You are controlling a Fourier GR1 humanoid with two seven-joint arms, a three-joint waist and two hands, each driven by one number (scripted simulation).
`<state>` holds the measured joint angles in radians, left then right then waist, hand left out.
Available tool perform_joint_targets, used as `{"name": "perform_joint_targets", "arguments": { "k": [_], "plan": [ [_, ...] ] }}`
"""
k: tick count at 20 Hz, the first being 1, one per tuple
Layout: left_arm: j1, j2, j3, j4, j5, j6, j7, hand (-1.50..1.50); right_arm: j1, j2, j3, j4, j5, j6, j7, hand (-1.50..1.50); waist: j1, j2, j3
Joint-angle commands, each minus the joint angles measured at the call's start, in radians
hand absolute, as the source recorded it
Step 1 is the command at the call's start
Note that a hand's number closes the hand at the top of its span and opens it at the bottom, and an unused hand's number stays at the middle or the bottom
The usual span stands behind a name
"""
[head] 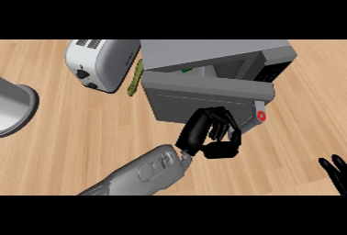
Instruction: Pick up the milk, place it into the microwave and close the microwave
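Door (pixel 203 94) of the microwave (pixel 224 59) lies just beyond the left hand (pixel 211 133), whose curled fingers hold nothing visible; right hand (pixel 335 170) rests open, far off.

My left forearm (pixel 146 172) is a smooth, rounded grey shell with shallow moulded panels and outlined recesses along its top. At the wrist it narrows to a small pale joint. My left hand (pixel 211 133), just below the microwave (pixel 210 87), is glossy black with thick, segmented fingers. My right hand (pixel 335 170), lower right of the microwave, is the same black.
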<state>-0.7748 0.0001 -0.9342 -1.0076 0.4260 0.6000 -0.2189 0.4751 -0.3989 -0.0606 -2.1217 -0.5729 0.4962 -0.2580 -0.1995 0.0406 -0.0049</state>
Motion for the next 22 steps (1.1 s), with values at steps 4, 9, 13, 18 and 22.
{"name": "perform_joint_targets", "arguments": {
  "k": [4, 9, 13, 18, 22],
  "plan": [
    [-0.128, 0.000, 0.075, 0.113, 0.128, -0.009, -0.044, 1.50, -0.013, -0.020, -0.002, -0.056, -0.039, -0.044, 0.069, -1.50, -0.021, 0.012, 0.000],
    [-0.172, 0.000, 0.105, 0.181, 0.204, -0.016, -0.080, 1.50, -0.045, -0.035, -0.007, -0.064, -0.069, -0.053, 0.093, -1.50, -0.029, 0.025, 0.000],
    [-0.200, 0.000, 0.123, 0.219, 0.262, -0.039, -0.108, 1.50, -0.050, -0.047, -0.035, -0.072, -0.089, -0.065, 0.104, -1.50, -0.039, 0.022, 0.001],
    [-0.187, 0.000, 0.132, 0.240, 0.319, -0.058, -0.145, 1.50, -0.059, -0.055, -0.044, -0.074, -0.120, -0.061, 0.110, -1.50, -0.051, 0.029, 0.002],
    [-0.181, 0.000, 0.143, 0.239, 0.372, -0.051, -0.155, 1.50, -0.077, -0.052, -0.042, -0.078, -0.138, -0.078, 0.122, -1.50, -0.058, 0.037, 0.002]
  ]
}}
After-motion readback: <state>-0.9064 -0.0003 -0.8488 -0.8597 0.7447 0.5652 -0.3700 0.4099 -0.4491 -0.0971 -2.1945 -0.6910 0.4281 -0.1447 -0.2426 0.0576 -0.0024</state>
